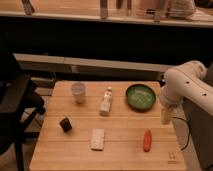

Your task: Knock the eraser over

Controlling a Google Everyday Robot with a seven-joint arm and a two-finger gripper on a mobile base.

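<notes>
On the near part of the wooden table (125, 159), 2 things are seen closest to the front edge: a flat pale rectangular pad (98, 139), laid left of the middle, and an orange-red elongated object (147, 140), laid lengthwise toward the right and well apart from the pad. A small dark mark (172, 158) is seen at the near right corner of the tabletop. A little farther back and to the left, the eraser (65, 124) is found: a small, nearly black stubby block resting on the boards near the left edge, apart from everything else, with the pad as its nearest neighbour. At about the same depth, over the right edge of the table, the gripper (166, 115) is held pointing downward at the end of the white arm (185, 85). Its jaws are spread wide and nothing is gripped by them, and it is separated from the eraser by most of the table's width. Farther back, 3 things are lined across the far half: a white cup (78, 92) standing upright on the left, a white bottle-like item (105, 101) near the middle, and a round green plate (140, 96) on the right, near the arm. To the left of the table a dark chair (15, 100) is made out. Beyond the table a low pale ledge (90, 64) is seen, and behind it a dark wall topped by a lit counter (75, 17).
</notes>
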